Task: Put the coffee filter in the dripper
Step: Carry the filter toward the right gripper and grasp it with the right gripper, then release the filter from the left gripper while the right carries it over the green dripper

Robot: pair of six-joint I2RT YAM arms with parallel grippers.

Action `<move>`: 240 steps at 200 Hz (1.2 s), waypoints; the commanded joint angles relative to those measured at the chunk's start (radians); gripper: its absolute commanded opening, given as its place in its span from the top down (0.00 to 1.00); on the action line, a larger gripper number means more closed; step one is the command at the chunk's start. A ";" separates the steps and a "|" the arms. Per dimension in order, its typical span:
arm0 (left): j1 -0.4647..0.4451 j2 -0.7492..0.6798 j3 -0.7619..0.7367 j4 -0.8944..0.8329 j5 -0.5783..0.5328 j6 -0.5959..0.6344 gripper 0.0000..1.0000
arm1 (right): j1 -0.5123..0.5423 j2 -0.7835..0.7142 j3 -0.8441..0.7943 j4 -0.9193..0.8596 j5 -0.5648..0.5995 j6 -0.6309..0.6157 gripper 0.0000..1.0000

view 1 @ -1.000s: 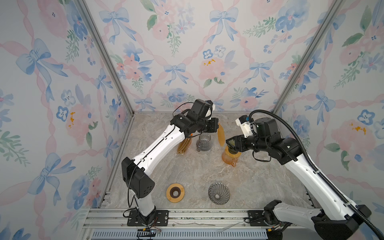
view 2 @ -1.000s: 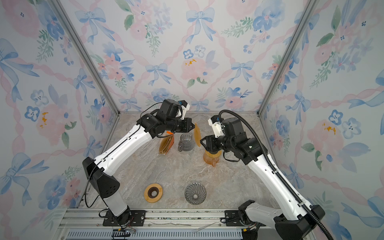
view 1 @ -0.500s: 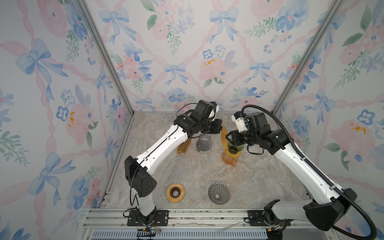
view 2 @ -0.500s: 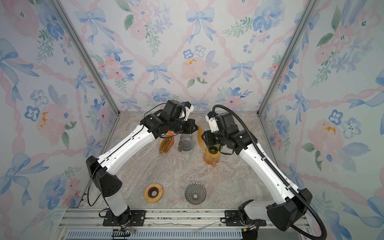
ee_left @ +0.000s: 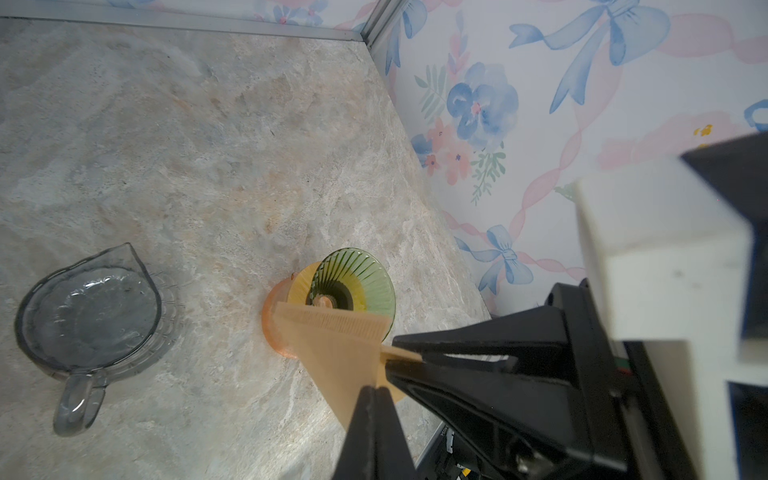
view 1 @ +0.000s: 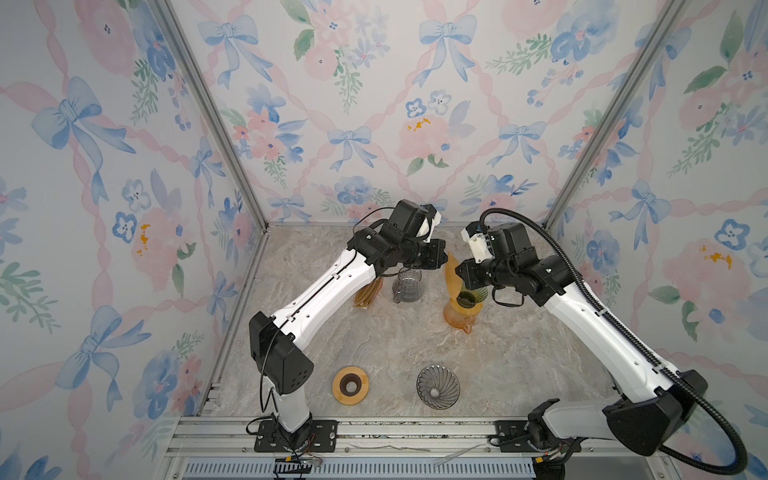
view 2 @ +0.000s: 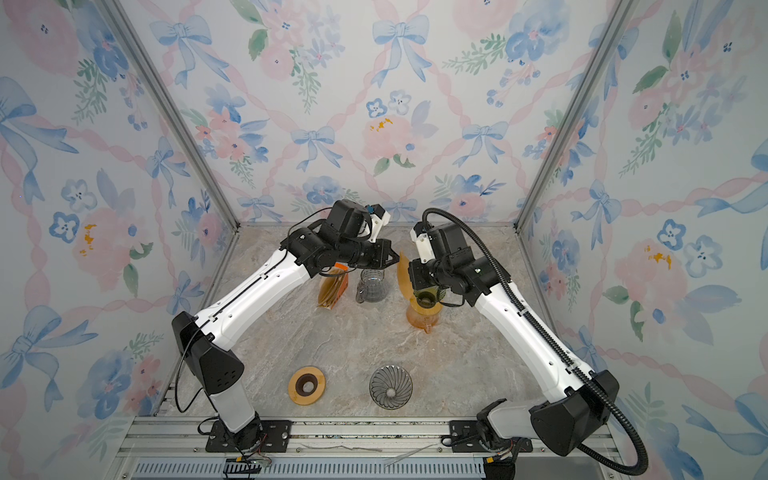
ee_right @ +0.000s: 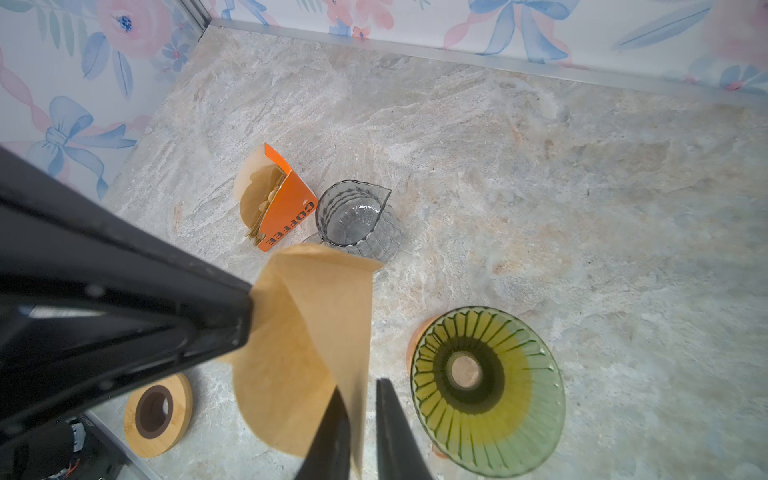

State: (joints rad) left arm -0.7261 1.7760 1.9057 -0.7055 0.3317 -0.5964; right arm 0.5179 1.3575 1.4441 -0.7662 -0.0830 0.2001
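Two arms stood tip to tip over the rear of the marbled worktop [view 1: 374, 345], sharing one brown paper coffee filter [ee_right: 307, 332] between them. The left tool [ee_left: 376, 392] was pressed together on one edge of the paper. The right tool [ee_right: 359, 388] was closing on the opposite edge, its two black fingers close about the fold. The filter hung in the air, partly opened into a cone. It was just beside the green glass dripper [ee_right: 515, 399] and not yet in it. That dripper sat on an orange glass server [view 1: 455, 320], its ribbed mouth facing up. Near it stood a clear glass pitcher [view 1: 405, 286] and, just beside that, an orange box [ee_right: 286, 212] marked COFFEE, with more brown filters inside. Toward the front rail lay a wooden ring [view 1: 350, 384] and a smoky ribbed dripper [view 1: 437, 385] – both well apart from the arms.
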 commanded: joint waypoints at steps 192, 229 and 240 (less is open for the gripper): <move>0.027 -0.053 -0.054 0.042 0.035 0.442 0.02 | -0.215 0.057 0.112 -0.241 -0.031 0.094 0.99; 0.026 -0.152 -0.259 0.196 0.051 0.498 0.02 | -0.270 0.120 0.157 -0.323 -0.107 0.071 0.98; 0.027 -0.172 -0.301 0.230 0.058 0.504 0.02 | -0.278 0.143 0.172 -0.346 -0.115 0.061 0.98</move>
State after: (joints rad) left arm -0.7033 1.6779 1.6814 -0.5949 0.3752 -0.1631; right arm 0.2592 1.4643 1.5661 -1.0130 -0.1402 0.2829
